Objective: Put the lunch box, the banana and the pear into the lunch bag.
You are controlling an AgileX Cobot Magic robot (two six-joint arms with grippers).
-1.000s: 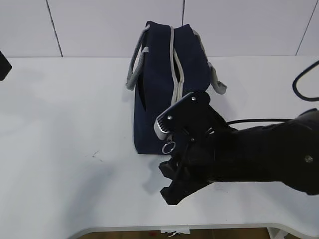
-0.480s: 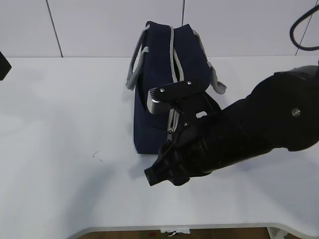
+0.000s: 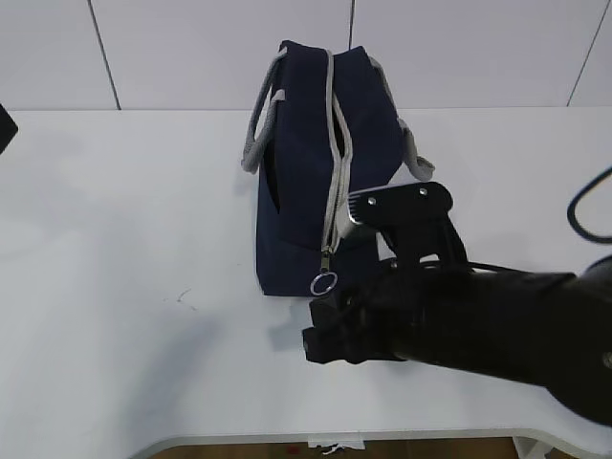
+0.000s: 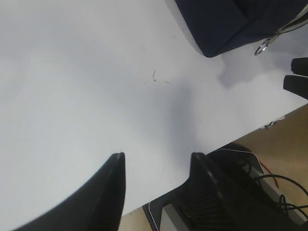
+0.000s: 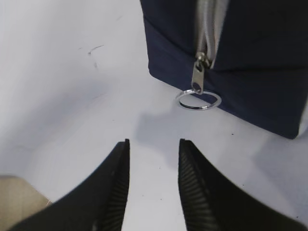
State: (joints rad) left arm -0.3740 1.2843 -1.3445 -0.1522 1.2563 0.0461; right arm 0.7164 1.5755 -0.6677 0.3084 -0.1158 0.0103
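White tabletop [image 3: 115, 239] against a pale panelled wall, left gripper [image 4: 156, 185] with jaws spread over bare surface near the front edge, navy lunch bag [image 3: 306, 172] upright mid-table, zipper ring pull [image 5: 198, 101] hanging at its near end, right gripper [image 5: 153, 185] just before the ring, jaws parted, holding nothing

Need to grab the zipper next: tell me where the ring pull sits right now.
The ring pull hangs at the bottom of the lunch bag's near end in the exterior view, clear of the table, just ahead of the open right gripper.
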